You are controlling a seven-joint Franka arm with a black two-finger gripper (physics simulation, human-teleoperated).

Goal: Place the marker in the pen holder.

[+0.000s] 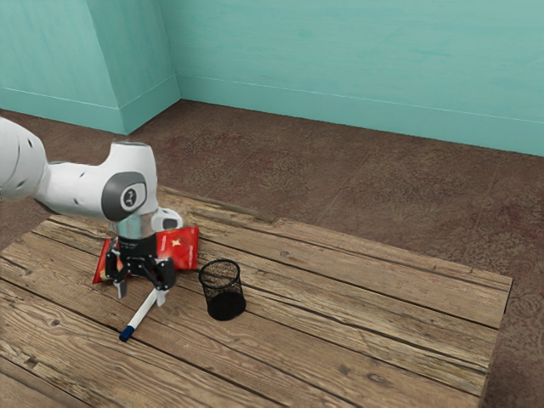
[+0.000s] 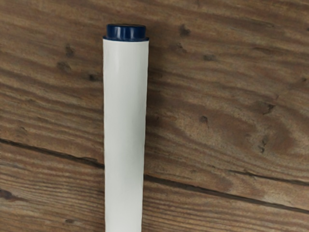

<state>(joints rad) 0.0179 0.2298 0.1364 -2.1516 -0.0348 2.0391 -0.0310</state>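
Marker (image 1: 144, 311), white with blue ends, lies flat on the wooden surface (image 1: 365, 331), its capped end pointing to the near side and the exterior view's left, its barrel running back beneath the tool (image 1: 141, 296), whose fingers stand apart with nothing clamped between them. To the exterior view's right, the black mesh pen holder (image 1: 223, 293) stands upright, separate from the marker, and a red packet (image 1: 187, 246) sits on the far side of the tool.
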